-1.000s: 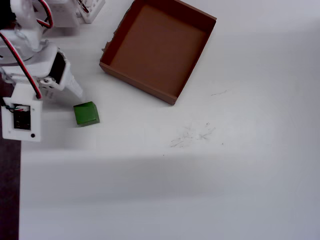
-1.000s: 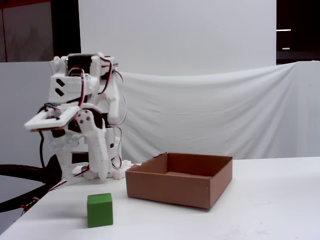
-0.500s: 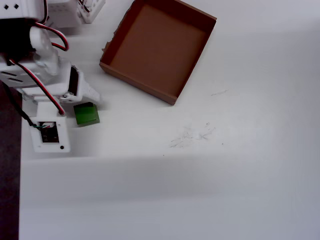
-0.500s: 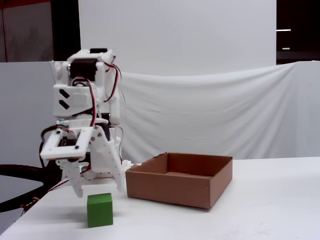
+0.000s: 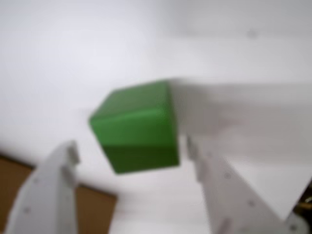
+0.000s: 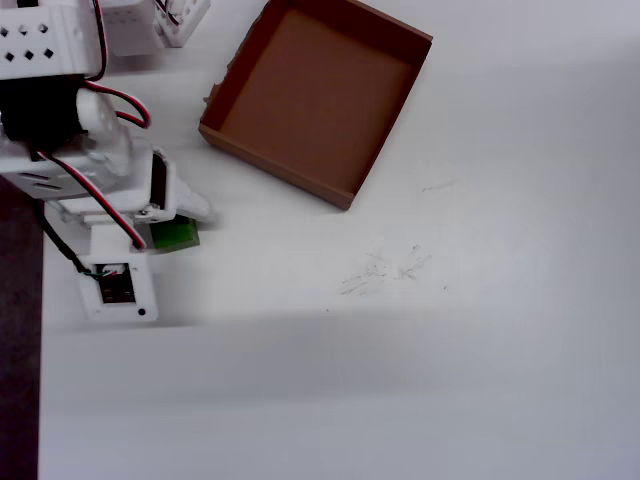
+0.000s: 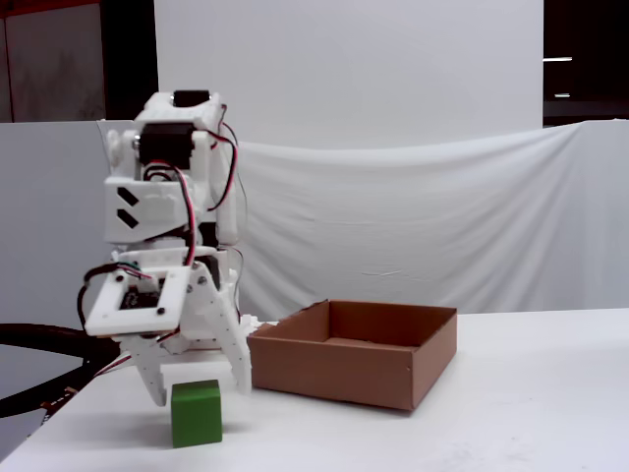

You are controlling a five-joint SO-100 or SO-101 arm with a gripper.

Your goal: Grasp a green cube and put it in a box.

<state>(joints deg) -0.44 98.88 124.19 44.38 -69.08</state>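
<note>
Item one: small solid green cube [image 7: 197, 413], square-faced, darker on its shaded sides. It stands on the white table [image 7: 511, 413], in front of the arm's base and well apart from the container. From overhead only a sliver of it [image 6: 176, 235] shows under the gripper housing.

Item two: shallow square brown cardboard box [image 7: 356, 352] with low reddish-brown walls. Its floor [image 6: 318, 95] shows nothing inside. It sits to the right of the arm in the fixed view.

Item three: white printed two-finger gripper [image 7: 197, 385], red and black wiring looped above it. It points down over the cube. Jaws stand apart, one finger on either side of the block; in the wrist view the cube [image 5: 136, 127] lies between and beyond the two fingertips [image 5: 130, 153], with a gap visible on both flanks. No contact with the block can be made out.

Progress, as judged: approach and alignment look done, though the wrist view is blurred. Closing on the cube is not yet done. Lifting, carrying across to the box and releasing inside its walls all remain. Roughly the opening third of the job.
</note>
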